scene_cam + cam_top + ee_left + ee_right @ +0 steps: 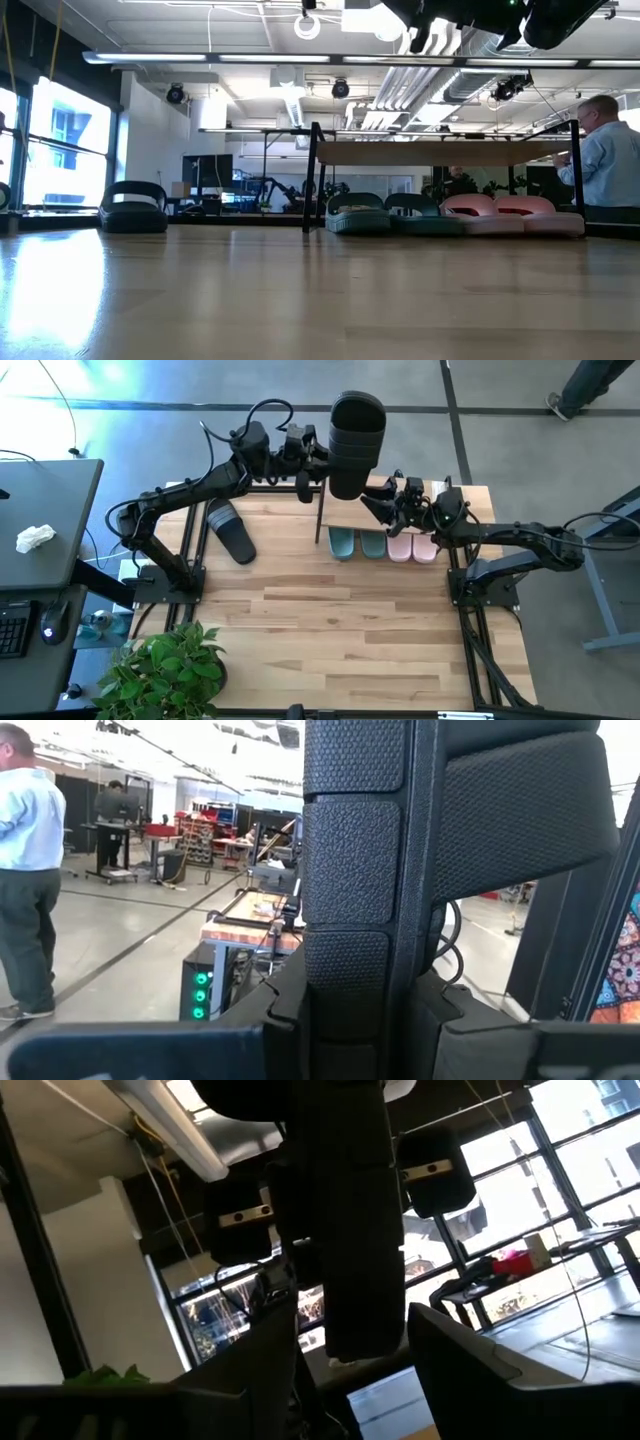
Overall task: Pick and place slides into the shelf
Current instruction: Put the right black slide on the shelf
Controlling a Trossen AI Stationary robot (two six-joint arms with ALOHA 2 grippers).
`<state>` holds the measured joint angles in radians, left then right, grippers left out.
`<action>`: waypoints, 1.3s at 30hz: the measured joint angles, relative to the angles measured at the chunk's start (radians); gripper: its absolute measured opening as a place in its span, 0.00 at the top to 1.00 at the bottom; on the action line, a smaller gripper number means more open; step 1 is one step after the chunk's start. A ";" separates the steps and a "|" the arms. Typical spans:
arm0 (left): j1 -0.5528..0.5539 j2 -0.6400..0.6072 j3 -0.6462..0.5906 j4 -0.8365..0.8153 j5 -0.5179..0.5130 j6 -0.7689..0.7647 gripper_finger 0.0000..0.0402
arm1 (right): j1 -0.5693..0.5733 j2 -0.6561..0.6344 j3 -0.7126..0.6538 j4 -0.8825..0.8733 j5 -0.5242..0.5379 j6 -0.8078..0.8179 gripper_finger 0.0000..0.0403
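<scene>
A: Slides first: one black slide (231, 530) lies alone on the table (340, 630) at the left, well apart from the shelf (385, 512). Why is it out there?

B: My guess is it simply waits its turn. Its partner, the other black slide (356, 442), is up in the air, held high above the shelf's left end by the left end effector (306, 468).

A: Clamped on it?

B: Yes. In the left wrist view the textured black sole (420, 860) fills the picture right in front of the fingers, so the fingers are closed on the slide, apparently at its edge. It hangs roughly on end, close to the overhead camera, which is why it looks so big from above.

A: And under the shelf?

B: From the left: the dark green pair (356, 544), then the pale pink pair (412, 547), side by side, touching, heels poking out from beneath the plank. From table height the four fill the space between the black frames (455, 213). So I judge the black ones must go on the plank top, which would explain carrying this one so high.

A: The right arm?

B: The right end effector (392, 498) sits over the shelf's right part, pointed toward the lifted slide. Its wrist view looks up at that slide's dark underside (345, 1220). Its fingers are apart. It may be waiting to steady the slide, but that is only a guess.
</scene>
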<state>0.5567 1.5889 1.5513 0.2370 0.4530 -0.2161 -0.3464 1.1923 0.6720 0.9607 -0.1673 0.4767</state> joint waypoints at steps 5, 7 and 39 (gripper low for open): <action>0.000 0.005 0.000 -0.001 -0.005 0.002 0.81 | 0.035 0.025 0.000 0.057 0.119 0.015 0.55; 0.000 0.005 0.000 0.005 -0.012 0.004 0.81 | 0.064 0.062 0.000 0.097 0.156 0.013 0.55; 0.000 0.004 0.000 0.022 -0.001 -0.017 0.81 | 0.124 0.406 0.074 0.610 0.270 -0.126 0.56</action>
<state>0.5564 1.5934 1.5513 0.2592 0.4522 -0.2333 -0.2222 1.5978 0.7460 1.5711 0.1028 0.3503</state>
